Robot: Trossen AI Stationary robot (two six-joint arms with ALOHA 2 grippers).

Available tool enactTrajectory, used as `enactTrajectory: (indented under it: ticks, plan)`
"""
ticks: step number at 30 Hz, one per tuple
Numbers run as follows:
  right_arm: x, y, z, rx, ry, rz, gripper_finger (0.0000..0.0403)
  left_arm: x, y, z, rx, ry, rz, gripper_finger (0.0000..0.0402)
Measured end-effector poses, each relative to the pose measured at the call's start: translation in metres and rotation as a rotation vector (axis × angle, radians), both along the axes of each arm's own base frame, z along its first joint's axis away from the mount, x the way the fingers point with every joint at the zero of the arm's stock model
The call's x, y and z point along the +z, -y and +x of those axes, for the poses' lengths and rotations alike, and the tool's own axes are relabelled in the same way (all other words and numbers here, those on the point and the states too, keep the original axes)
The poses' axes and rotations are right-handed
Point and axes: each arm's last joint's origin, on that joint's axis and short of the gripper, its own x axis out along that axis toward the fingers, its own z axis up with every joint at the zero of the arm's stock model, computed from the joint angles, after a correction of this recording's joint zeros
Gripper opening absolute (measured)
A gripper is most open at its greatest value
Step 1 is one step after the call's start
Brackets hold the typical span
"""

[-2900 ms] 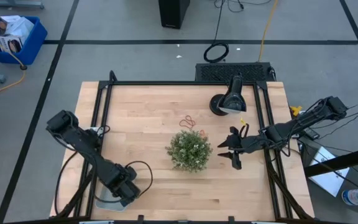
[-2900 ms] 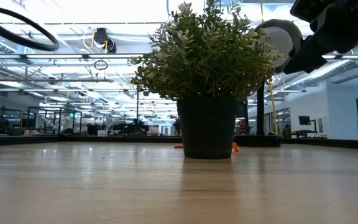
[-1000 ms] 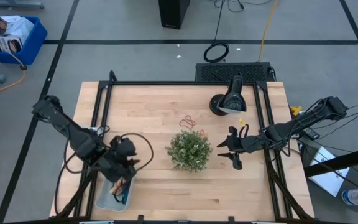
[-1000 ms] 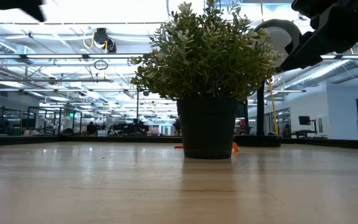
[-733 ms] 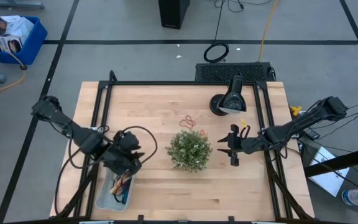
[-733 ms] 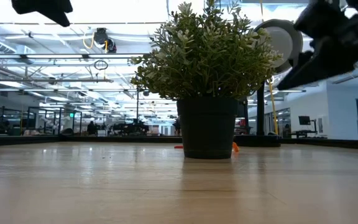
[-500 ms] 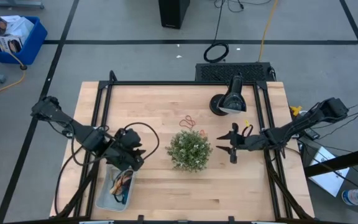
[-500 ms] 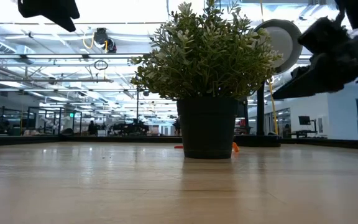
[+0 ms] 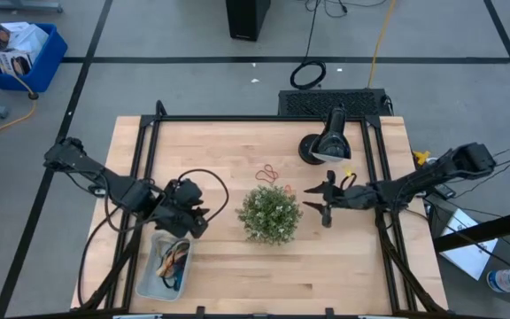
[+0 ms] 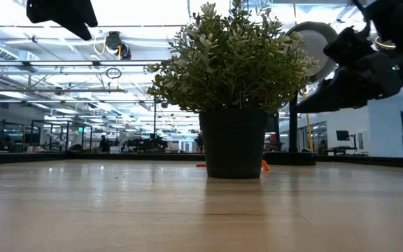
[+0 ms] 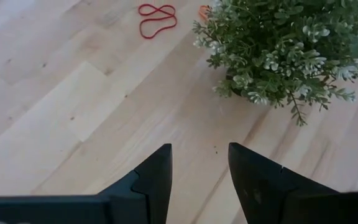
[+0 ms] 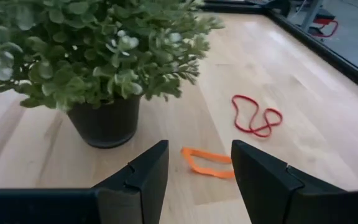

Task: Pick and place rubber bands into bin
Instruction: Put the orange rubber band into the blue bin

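Both grippers empty, jaws parted: left gripper beside bin, right gripper near plant. Red rubber band, orange rubber band lay on tabletop behind plant. Risk: foliage snagged during reach.

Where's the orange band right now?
The orange rubber band lies flat on the table just beside the plant pot, directly ahead of the open right gripper, with a red band beyond.

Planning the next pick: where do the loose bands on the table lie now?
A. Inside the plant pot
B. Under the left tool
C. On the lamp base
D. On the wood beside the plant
D: a red band and an orange band lie flat on the wood beside the plant.
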Motion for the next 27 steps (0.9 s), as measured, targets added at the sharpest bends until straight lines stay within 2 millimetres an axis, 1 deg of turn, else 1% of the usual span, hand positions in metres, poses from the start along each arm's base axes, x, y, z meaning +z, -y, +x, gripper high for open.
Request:
enactTrajectory:
  ticks: [4, 10, 15, 23, 27]
  plan:
    - [-0.001, -0.001, 0.016, 0.034, -0.055, -0.031, 0.0169, 0.000, -0.002, 0.001, 0.008, 0.000, 0.000, 0.0164]
    - [-0.015, 0.001, 0.034, 0.016, -0.161, -0.055, 0.0169, 0.000, -0.001, 0.001, 0.008, 0.005, -0.004, 0.0163]
    - [-0.024, -0.001, 0.046, 0.022, -0.164, -0.065, 0.0169, 0.000, -0.001, 0.001, 0.007, 0.006, -0.007, 0.0164]
    - [-0.036, -0.003, 0.053, 0.028, -0.155, -0.079, 0.0169, 0.000, -0.001, 0.001, 0.005, 0.004, -0.009, 0.0163]
    - [-0.042, 0.001, 0.057, 0.015, -0.169, -0.077, 0.0169, 0.000, -0.001, 0.001, 0.005, 0.004, -0.009, 0.0163]
